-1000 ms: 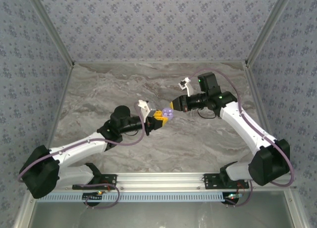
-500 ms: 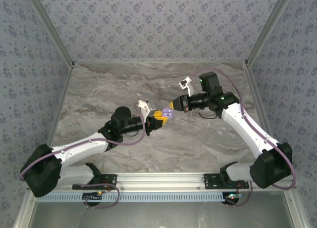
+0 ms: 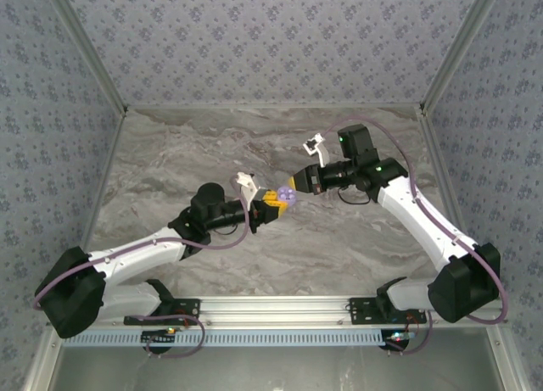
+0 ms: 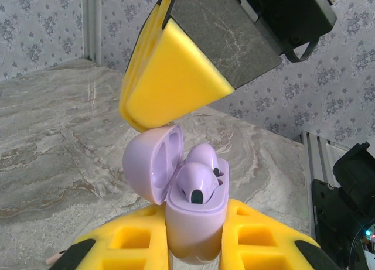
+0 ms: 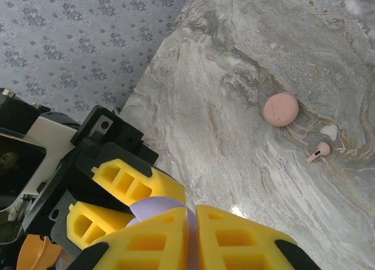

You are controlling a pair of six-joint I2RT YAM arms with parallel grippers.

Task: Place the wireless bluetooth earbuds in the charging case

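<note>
The left claw point(image 3: 271, 201) is pinching the lower half of a lilac charging case point(image 4: 195, 229) between its yellow pads, holding it upright above the table point(image 3: 339, 247). Its lid point(image 4: 153, 164) is standing open, and two glossy lilac earbuds point(image 4: 196, 182) are sitting side by side inside. The right claw point(image 3: 291, 186), pressed together, is meeting the lid's top edge. Below, a pink round case point(image 5: 280, 109) and a pink earbud point(image 5: 320, 151) are lying apart on the marble. The case's base is showing between the pads.
</note>
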